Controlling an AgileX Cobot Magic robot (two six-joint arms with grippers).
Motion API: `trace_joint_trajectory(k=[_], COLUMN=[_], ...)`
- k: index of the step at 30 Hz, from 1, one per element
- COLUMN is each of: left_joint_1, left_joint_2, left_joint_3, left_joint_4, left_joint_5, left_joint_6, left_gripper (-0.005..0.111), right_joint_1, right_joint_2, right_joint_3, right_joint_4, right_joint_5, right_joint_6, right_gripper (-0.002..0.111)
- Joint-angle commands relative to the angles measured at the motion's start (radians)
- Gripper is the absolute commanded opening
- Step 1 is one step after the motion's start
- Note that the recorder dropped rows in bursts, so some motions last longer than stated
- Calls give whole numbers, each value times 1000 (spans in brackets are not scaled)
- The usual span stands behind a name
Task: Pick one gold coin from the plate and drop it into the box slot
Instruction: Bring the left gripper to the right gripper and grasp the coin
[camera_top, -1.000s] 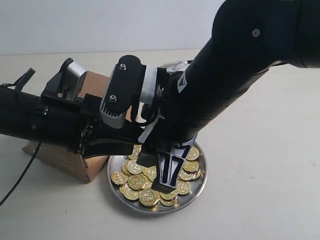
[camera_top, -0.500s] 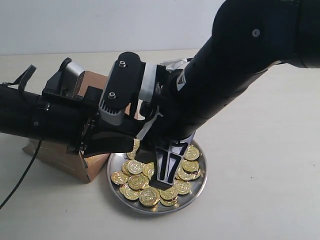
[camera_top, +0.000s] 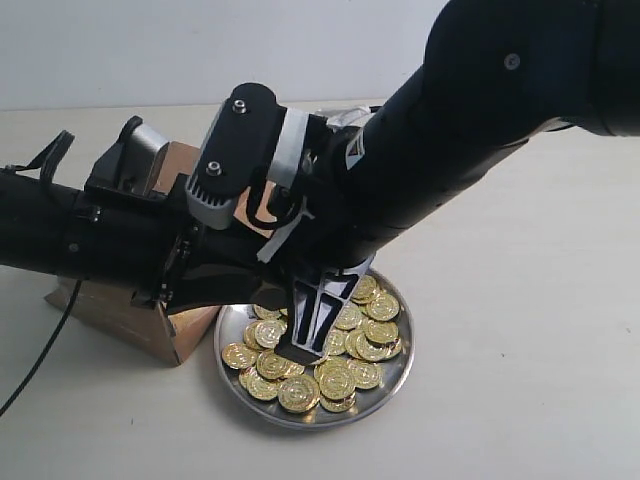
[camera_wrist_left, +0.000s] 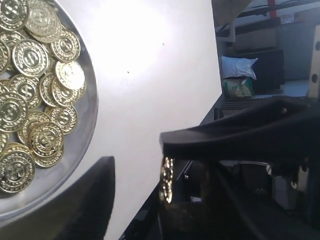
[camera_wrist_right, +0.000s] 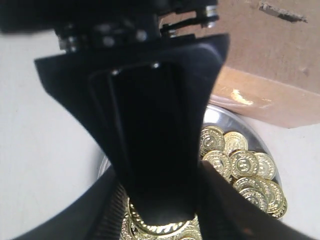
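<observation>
The silver plate (camera_top: 300, 422) holds a heap of gold coins (camera_top: 350, 345), and the cardboard box (camera_top: 120, 320) stands to its left. My right gripper (camera_top: 295, 355) hangs well above the heap. In the right wrist view its two fingertips pinch one gold coin (camera_wrist_right: 160, 229) by the rim. The left gripper's finger (camera_wrist_right: 150, 140) covers most of that coin. In the left wrist view the held coin (camera_wrist_left: 166, 180) stands edge-on between the spread fingers (camera_wrist_left: 85, 205) of my open left gripper (camera_wrist_left: 165, 200). A dark slot (camera_wrist_right: 281, 11) shows in the box face (camera_wrist_right: 260, 60).
Both arms crowd together over the plate's left half and the box's right end. The left arm's cable (camera_top: 40, 360) trails over the table in front of the box. The table edge (camera_wrist_left: 200, 130) runs past the plate, with room clutter beyond.
My right gripper has risen slightly and shifted left toward the left gripper. The left arm has stayed where it was.
</observation>
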Motion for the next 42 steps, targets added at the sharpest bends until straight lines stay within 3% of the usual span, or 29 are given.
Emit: trace_joint_trajectory(k=[1, 3, 6, 8, 19, 23, 32, 38, 42], left_joint_1=[-7, -7, -7, -7, -7, -7, -7, -7, -5], left_joint_2=[1, 1, 1, 1, 1, 1, 1, 1, 1], left_joint_3=[-8, -8, -8, -8, -8, -8, -8, -8, -8], left_joint_4=[2, 3, 3, 3, 3, 3, 3, 26, 26], left_joint_5=[-12, -12, -12, -8, -6, -1, 4, -2, -15], left_joint_6=[1, 1, -2, 1, 2, 28, 30, 30, 30], left_gripper=[51, 50, 31, 25, 22, 0, 0, 0, 0], right_joint_1=[1, 1, 1, 1, 1, 1, 1, 1, 1], right_joint_2=[-9, -9, -9, -9, -9, -9, -9, -9, -9], right_joint_3=[2, 2, 2, 2, 2, 2, 2, 2, 2], right_joint_4=[35, 35, 35, 35, 34, 34, 34, 29, 29], right_joint_5=[-31, -33, -33, -33, -99, -99, -99, -113, -118], right_joint_6=[-3, -3, -3, -3, -3, -3, -3, -3, -3], right_gripper=[19, 19, 19, 19, 19, 19, 20, 48, 50])
